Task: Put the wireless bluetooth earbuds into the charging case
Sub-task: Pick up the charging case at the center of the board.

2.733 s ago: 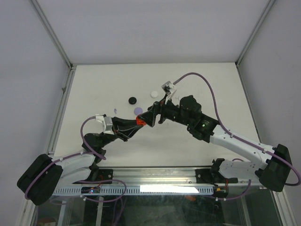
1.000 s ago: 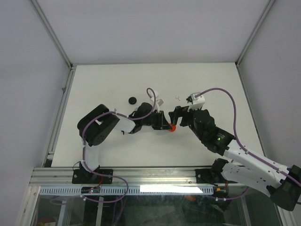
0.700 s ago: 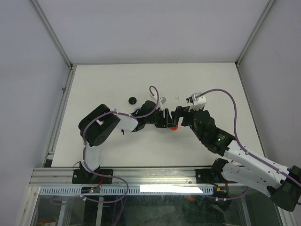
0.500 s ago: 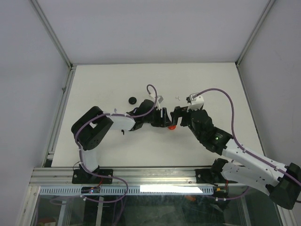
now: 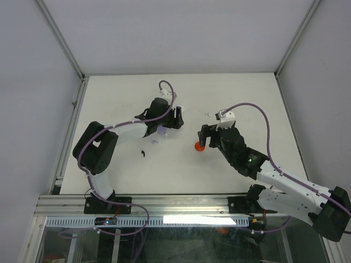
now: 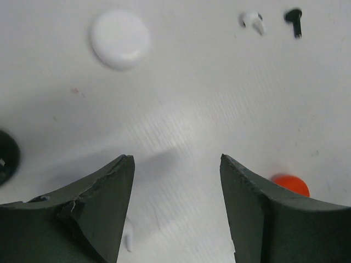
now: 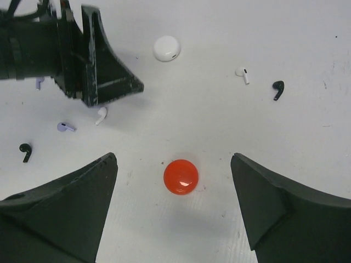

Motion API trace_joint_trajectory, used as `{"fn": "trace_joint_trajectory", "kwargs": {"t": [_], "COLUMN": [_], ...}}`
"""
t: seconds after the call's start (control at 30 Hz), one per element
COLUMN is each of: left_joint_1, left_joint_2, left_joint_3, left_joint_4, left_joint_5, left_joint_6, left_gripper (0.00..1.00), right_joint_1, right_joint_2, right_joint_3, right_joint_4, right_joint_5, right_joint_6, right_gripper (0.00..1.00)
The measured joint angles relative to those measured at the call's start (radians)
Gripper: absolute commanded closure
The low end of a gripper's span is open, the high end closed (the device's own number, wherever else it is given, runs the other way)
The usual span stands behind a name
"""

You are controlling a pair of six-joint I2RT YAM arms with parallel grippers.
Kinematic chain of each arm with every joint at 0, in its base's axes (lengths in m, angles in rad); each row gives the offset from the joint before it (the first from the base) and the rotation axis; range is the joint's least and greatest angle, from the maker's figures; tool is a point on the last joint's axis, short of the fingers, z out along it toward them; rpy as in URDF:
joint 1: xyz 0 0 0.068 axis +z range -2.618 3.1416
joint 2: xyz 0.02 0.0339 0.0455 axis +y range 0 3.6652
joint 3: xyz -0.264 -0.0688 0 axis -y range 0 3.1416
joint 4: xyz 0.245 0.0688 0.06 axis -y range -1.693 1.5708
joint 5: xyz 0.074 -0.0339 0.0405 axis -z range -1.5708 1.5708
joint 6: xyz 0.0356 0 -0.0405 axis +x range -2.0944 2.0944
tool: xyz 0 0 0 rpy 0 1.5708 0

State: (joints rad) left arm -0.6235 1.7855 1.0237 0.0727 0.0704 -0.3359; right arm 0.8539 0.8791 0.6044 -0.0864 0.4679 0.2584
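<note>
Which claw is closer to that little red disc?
Right. The right gripper is open right beside the red disc; the left gripper is open farther away, up and to the left in the overhead view.

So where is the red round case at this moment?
In the right wrist view, the red case lies on the table between the fingers of the open right gripper, touching neither.

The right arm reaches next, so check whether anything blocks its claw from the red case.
Nothing visible does. The red case lies alone on the table, framed between the fingers of the open right claw. The nearest white earbud sits well off to one side.
</note>
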Motion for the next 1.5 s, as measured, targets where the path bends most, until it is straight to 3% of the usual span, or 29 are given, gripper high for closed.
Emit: {"fn": "trace_joint_trajectory", "kwargs": {"t": [0.47, 0.73, 1.2, 1.5], "left_joint_1": [0.058, 0.069, 0.069, 0.049], "left_joint_2": [0.314, 0.425, 0.411, 0.124], "left_joint_3": [0.401, 0.524, 0.478, 0.108], "left_joint_4": [-0.021, -0.089, -0.099, -0.058], "left_joint_5": [-0.037, -0.011, 0.036, 0.060], "left_joint_6": [0.353, 0.408, 0.394, 0.306], "left_gripper": [0.34, 0.37, 0.56, 0.57], "right_joint_1": [-0.015, -0.030, -0.048, -0.095], "right_joint_2": [0.053, 0.053, 0.057, 0.128], "right_joint_3": [-0.017, -0.028, -0.033, -0.032], "right_joint_4": [0.047, 0.055, 0.066, 0.065], "right_joint_5": [-0.030, -0.050, -0.074, -0.199], "right_joint_6": [-0.005, -0.006, 0.004, 0.075], "right_gripper": [0.11, 0.11, 0.11, 0.12]}}
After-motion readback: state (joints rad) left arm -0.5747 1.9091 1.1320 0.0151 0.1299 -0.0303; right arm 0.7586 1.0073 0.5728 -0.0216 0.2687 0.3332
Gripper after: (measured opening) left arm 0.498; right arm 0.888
